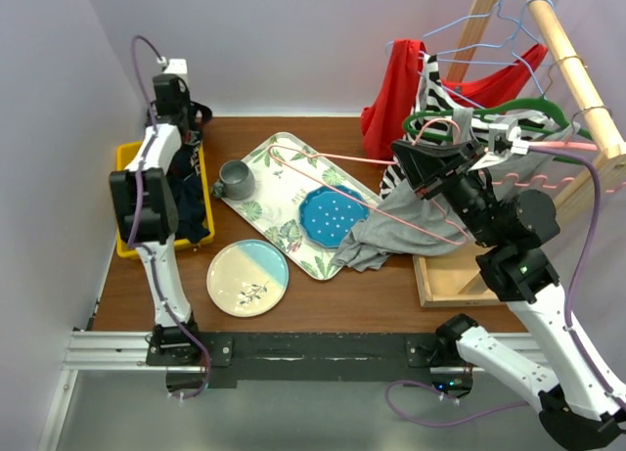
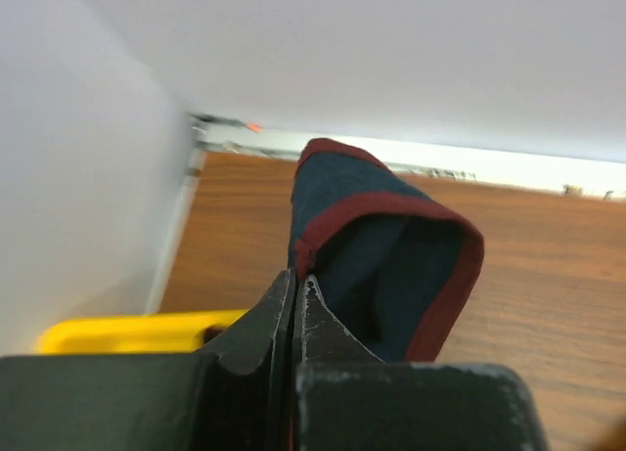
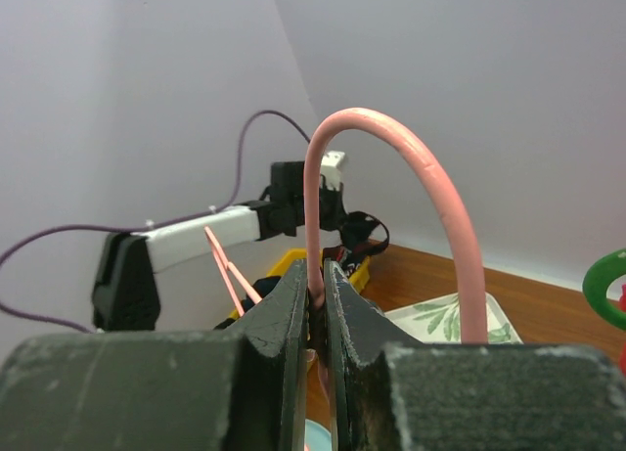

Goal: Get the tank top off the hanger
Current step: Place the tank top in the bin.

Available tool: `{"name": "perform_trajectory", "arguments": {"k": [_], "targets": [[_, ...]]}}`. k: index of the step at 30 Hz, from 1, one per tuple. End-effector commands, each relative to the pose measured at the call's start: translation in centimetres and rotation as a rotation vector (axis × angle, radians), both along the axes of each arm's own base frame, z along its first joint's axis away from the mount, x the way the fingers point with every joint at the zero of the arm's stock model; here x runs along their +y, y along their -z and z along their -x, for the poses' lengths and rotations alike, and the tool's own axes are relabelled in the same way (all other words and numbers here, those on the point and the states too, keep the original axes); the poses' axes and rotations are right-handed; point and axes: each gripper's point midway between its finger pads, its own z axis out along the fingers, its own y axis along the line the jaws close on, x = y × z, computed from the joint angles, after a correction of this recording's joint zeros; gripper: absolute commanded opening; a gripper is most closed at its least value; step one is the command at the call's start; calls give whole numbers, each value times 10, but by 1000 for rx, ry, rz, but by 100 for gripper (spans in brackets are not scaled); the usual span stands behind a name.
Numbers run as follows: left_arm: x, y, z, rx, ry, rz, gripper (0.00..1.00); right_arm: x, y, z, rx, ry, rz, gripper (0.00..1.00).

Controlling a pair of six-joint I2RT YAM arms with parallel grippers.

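The right pincer (image 3: 315, 275) was clamped tight on the hook of the pink hanger (image 1: 323, 157), the wire arching up out of its closed fingers in the right wrist view. From that grip the hanger's long axis ran away from the clothes rack (image 1: 577, 79) and out over the leaf-patterned tray (image 1: 284, 148), its far tip above the tray's back rim. The grey garment was hanging on the clothes rack, just below the right pincer. Its folds sagged onto the worktop (image 1: 342, 294) and over the tray's right edge, with the pink wire crossing on top of the cloth, but the hanger was empty, so I judged the tank top was already off.

The left pincer (image 2: 296, 280) was fully closed, and a navy garment with maroon trim (image 2: 372, 236) rose straight from its tips, apparently nipped there, above the yellow bin (image 1: 127, 157). That was the tank top, well apart from the grey garment, with the whole tray between them. The left arm was the nearer one and already holding the top. Pulling the top free would probably fall to the left arm, drawing along the hanger's axis toward the bin.
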Motion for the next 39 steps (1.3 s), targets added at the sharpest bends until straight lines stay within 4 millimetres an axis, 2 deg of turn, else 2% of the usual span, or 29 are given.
{"name": "perform_trajectory", "arguments": {"k": [1, 3, 4, 5, 6, 7, 9, 10, 12, 13, 16, 19, 20, 22, 23, 25, 26, 28, 29, 30, 31, 33, 35, 36, 37, 38, 39], "targets": [[24, -107, 56, -165, -174, -32, 0, -8, -30, 17, -90, -12, -54, 0], [32, -104, 81, -132, -233, -47, 0, -6, -31, 22, -94, -35, -64, 0], [33, -73, 97, -65, -272, -28, 0, -6, -31, 24, -95, -41, -67, 0], [38, -64, 110, -47, -321, -21, 0, -7, -32, 27, -99, -47, -71, 0], [39, -64, 123, -46, -341, -16, 0, -6, -32, 29, -99, -54, -68, 0], [39, -34, 140, 22, -349, -12, 0, -7, -32, 31, -100, -58, -68, 0], [34, -20, 159, 48, -360, 20, 0, -9, -31, 35, -103, -58, -66, 0], [33, 6, 176, 117, -372, 38, 0, -9, -28, 34, -97, -55, -63, 0], [20, 28, 186, 148, -342, 129, 0, -12, -26, 38, -99, -53, -61, 0], [13, 51, 197, 202, -336, 156, 0, -12, -25, 39, -96, -57, -59, 0], [-2, 89, 218, 280, -351, 258, 0, -17, -29, 47, -109, -51, -56, 0], [-1, 98, 229, 294, -408, 279, 0, -23, -35, 53, -120, -37, -50, 0], [4, 94, 231, 287, -443, 270, 3, -24, -33, 53, -116, -34, -40, 0], [8, 71, 227, 247, -457, 264, 21, -24, -37, 58, -126, -41, -35, 0], [9, 59, 225, 224, -450, 258, 38, -24, -38, 59, -132, -45, -25, 0], [9, 20, 220, 149, -426, 249, 51, -22, -34, 59, -115, -57, -10, 0], [11, 8, 220, 130, -420, 242, 59, -19, -32, 60, -109, -72, 0, 0], [14, -25, 226, 85, -423, 218, 66, -16, -31, 62, -104, -91, 11, 0], [15, -33, 230, 75, -428, 211, 69, -13, -29, 63, -99, -111, 23, 0], [15, -52, 236, 34, -423, 208, 71, -12, -31, 64, -100, -118, 27, 0], [16, -61, 239, 16, -416, 194, 74, -10, -30, 64, -96, -125, 34, 0], [10, -93, 245, -54, -373, 203, 74, -7, -26, 62, -82, -136, 60, 0], [-17, -112, 242, -78, -207, 257, 78, -1, -17, 57, -56, -148, 100, 0], [-32, -134, 246, -127, -124, 278, 80, 3, -15, 58, -51, -170, 117, 0], [-59, -146, 246, -143, 36, 304, 81, 6, -10, 56, -39, -182, 135, 0], [-74, -166, 257, -199, 121, 309, 81, 9, -2, 53, -15, -189, 162, 0], [-89, -176, 260, -234, 198, 314, 82, 14, 5, 49, 5, -202, 184, 0]]}}
